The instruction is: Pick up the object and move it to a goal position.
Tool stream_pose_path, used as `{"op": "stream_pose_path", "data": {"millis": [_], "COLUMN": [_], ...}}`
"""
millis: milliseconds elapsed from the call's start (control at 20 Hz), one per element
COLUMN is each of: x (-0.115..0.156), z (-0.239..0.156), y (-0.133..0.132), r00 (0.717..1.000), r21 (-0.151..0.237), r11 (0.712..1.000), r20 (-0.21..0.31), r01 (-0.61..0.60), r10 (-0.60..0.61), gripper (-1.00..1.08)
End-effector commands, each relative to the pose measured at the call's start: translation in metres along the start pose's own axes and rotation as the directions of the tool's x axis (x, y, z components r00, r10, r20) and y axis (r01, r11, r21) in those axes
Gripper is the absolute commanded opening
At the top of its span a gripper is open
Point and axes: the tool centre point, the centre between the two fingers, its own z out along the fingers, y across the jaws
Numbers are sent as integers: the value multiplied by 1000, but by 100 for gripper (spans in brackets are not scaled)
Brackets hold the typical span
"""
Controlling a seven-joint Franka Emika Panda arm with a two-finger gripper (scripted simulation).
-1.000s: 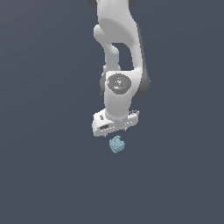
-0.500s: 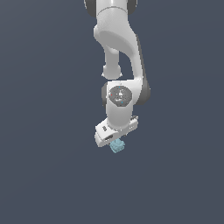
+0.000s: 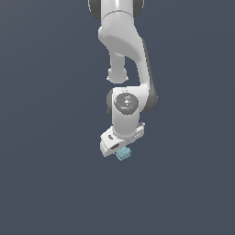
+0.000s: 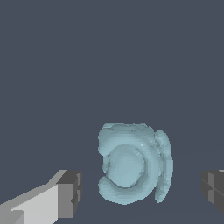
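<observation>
The object [image 3: 123,154] is a small pale teal-blue knobbly blob with swirled ridges, lying on the flat dark grey ground. The white arm reaches down over it, and my gripper [image 3: 121,150] sits right on top of it, hiding its upper part. In the wrist view the object [image 4: 131,164] lies between the two dark fingertips [image 4: 70,194], with a gap on each side. The gripper [image 4: 142,192] is open, and its pads do not touch the object.
Only the flat dark grey ground [image 3: 46,183] surrounds the arm and the object. No goal marker shows in either view.
The gripper has come down closer over the object and turned a little. The object has stayed where it was.
</observation>
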Motion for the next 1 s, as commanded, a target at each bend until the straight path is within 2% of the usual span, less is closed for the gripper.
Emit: {"op": "stream_pose_path", "data": {"millis": [0, 350, 650, 700, 950], "x": [0, -1, 0, 0, 0], "z": [7, 41, 48, 48, 48], "y": [0, -1, 0, 0, 0], "r00": [1000, 1000, 1000, 1000, 1000], "r21": [1, 1, 1, 1, 1], "r11": [1000, 1000, 1000, 1000, 1000], "r20": [1, 0, 0, 0, 0], "r01": [1, 4, 4, 4, 4], "r10": [-1, -4, -4, -4, -4], "gripper": [100, 100, 100, -100, -100]}}
